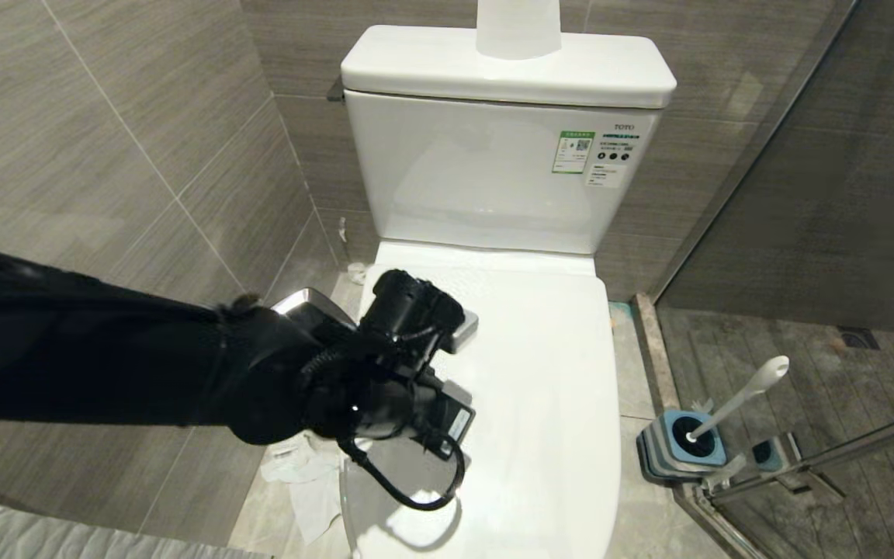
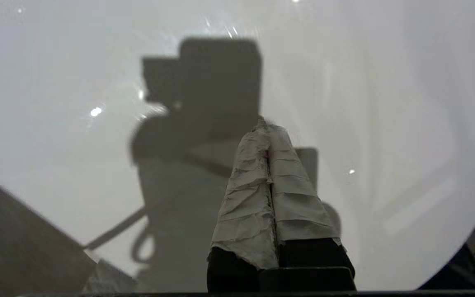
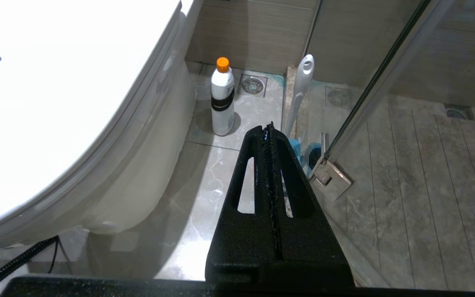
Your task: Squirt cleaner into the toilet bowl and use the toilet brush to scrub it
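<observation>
Looking down from the head camera, you had the toilet (image 1: 493, 435) with its lid shut flat over the bowl, so the basin itself was hidden. Your left arm reached in from the left and hung low over the front left part of that lid, wrist bent so the left pincer (image 2: 267, 128) pointed down at the glossy white surface; its two tape-wrapped fingers (image 2: 245, 185) were pressed together with nothing between them, their tips close to the lid, though contact could not be judged.

The toilet brush (image 1: 734, 404) stood in its blue-and-grey holder (image 1: 680, 450) on the floor to the right of the toilet, beside the glass shower door (image 1: 827, 194). Its long white handle leaned up and away to the right, rounded end uppermost, bristle head down in the holder.

The cleaner bottle (image 3: 222, 99), white with an orange cap, stood upright on the floor tiles beside the toilet base, near a floor drain (image 3: 253, 85).

Your right pincer (image 3: 269, 126) was held up in front of the toilet's right side, black fingers closed together and holding nothing.
</observation>
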